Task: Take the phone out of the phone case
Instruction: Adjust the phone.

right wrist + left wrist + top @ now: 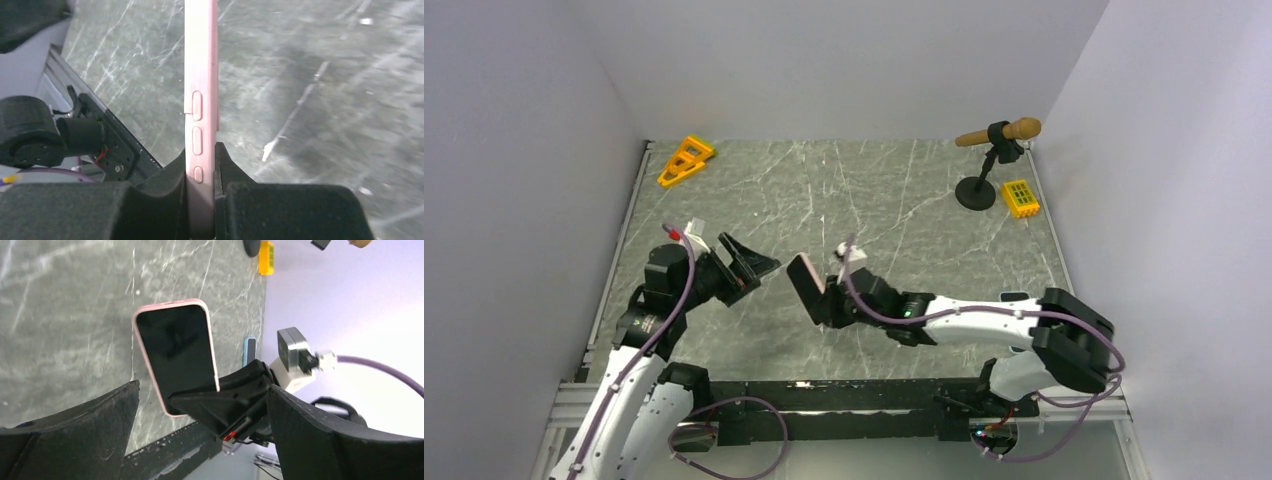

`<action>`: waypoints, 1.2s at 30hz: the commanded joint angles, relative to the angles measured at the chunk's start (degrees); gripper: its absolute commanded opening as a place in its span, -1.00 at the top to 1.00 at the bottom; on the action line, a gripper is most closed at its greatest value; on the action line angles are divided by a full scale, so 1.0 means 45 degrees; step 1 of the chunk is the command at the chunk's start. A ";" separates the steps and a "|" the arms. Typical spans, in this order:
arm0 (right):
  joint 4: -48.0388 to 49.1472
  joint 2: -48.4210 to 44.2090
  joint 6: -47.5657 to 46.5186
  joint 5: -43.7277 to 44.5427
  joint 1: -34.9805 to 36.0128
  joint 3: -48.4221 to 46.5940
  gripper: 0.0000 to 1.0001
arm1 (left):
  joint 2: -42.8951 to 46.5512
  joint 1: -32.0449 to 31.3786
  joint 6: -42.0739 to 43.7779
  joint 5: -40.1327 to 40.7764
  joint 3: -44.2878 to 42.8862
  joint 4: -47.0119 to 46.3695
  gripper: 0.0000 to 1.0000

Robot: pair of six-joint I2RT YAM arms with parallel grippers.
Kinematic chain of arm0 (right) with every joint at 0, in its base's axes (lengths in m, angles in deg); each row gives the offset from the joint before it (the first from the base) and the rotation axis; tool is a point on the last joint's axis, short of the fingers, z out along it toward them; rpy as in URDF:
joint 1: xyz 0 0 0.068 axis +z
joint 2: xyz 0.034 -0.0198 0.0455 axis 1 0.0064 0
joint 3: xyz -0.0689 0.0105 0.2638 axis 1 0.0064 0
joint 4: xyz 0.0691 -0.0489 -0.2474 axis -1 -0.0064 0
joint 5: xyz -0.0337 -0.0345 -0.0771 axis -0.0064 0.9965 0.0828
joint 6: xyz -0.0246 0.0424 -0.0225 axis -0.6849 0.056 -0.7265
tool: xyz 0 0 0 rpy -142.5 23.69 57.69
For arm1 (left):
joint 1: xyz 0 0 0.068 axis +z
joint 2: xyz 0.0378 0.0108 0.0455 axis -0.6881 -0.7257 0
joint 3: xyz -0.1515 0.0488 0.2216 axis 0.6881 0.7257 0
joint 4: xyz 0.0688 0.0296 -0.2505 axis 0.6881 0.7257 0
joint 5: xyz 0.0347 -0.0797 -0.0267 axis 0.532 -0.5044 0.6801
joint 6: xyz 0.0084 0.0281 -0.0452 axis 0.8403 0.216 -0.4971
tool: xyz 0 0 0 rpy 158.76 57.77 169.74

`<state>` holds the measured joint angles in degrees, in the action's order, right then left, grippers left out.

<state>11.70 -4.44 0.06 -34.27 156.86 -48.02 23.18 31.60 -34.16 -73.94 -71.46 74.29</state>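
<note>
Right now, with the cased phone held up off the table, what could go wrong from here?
1. The right gripper pinches only one end of the phone, up in the air; a push from the open left gripper could lever it loose and drop it onto the table.
2. Its fingers clamp the pink case and phone together, so the case may not peel off there.
3. The fingers sit by the side buttons and could press them.
</note>
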 commanded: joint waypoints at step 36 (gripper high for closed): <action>0.9628 -0.2418 0.4296 -0.7932 -0.2609 0.2603 0.69 | -0.1826 -0.2360 -0.2708 -0.2240 0.1132 -1.2112 1.00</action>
<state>57.89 -12.39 24.98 -69.85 143.85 -33.14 16.14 21.35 -47.27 -82.88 -62.12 22.29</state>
